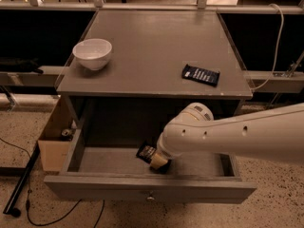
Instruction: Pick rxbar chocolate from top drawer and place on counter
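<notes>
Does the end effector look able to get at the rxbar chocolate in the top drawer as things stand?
Probably yes: the top drawer stands open, and the end effector is down inside it right at the rxbar chocolate, with nothing between them.

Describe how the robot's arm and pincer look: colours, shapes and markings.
The arm is a thick, smooth cream-white tube with a rounded joint and a few small dark dots. The pincer, down in the top drawer, shows a tan, blunt end. No cables show.
</notes>
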Available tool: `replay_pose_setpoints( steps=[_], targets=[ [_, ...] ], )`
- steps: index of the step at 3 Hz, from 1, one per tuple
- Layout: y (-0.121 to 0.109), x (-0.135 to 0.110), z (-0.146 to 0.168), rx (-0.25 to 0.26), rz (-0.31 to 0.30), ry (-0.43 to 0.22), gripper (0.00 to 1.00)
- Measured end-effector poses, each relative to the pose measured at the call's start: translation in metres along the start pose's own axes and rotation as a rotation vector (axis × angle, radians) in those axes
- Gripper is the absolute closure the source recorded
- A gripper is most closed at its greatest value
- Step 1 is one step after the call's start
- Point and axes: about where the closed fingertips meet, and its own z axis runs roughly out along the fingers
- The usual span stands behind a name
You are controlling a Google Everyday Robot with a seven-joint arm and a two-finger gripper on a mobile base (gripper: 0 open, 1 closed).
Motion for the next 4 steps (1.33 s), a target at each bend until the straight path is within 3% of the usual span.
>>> replay_pose_setpoints(
  steps=[1,2,4],
  targets=[
    [0.008,-0.038,-0.042,0.066,-0.079,0.021,1.0],
    [0.008,-0.064,-0.077,0.124,-0.118,0.026,1.0],
    [0.008,-0.088,-0.121,0.19,-0.152,0.022,1.0]
  ],
)
